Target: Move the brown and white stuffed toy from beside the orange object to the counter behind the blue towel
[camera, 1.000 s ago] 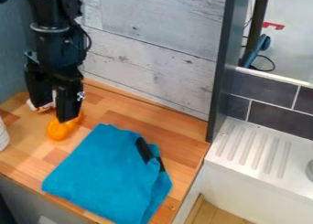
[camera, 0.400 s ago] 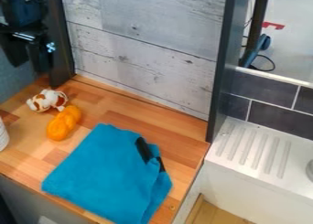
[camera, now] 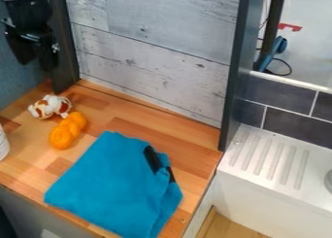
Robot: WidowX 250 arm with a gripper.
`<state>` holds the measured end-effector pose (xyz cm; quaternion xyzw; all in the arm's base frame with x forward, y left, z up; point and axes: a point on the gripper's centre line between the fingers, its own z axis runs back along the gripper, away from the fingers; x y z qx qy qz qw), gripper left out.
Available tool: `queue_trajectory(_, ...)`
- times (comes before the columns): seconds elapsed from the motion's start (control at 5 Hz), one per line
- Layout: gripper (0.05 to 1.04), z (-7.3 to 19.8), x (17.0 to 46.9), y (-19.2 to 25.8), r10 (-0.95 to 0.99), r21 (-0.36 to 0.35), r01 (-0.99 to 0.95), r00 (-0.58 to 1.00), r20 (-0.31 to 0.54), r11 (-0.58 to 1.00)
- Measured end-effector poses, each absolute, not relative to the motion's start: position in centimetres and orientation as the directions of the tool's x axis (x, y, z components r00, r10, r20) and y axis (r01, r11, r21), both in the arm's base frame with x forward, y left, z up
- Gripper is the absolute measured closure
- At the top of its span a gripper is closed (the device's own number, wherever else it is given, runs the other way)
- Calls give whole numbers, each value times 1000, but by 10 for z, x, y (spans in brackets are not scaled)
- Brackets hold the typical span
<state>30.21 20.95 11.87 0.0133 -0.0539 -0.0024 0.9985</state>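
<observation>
Brown-and-white, rested as plush toy (camera: 50,107) below the empty claw (camera: 34,59), parted at its fingers; farther below-right, lay as orange lobed toy (camera: 67,130) and folded blue cloth (camera: 107,181). Seemed near completion, with no step clearly left.

Single fixed cam, above tabletop (camera: 136,118), slanting down toward plank wall (camera: 156,52); fairly close, sink unit (camera: 269,159) right.

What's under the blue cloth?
The wooden counter shows beside the blue cloth, so it seems to lie on that. Anything else underneath is covered up.
</observation>
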Motion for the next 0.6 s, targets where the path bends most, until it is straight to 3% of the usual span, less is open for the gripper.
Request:
queue_trajectory(0.4,83,94,309,230,-85,107,78,995,60,991)
queue_trajectory(0.6,83,87,310,235,-117,110,114,993,25,987)
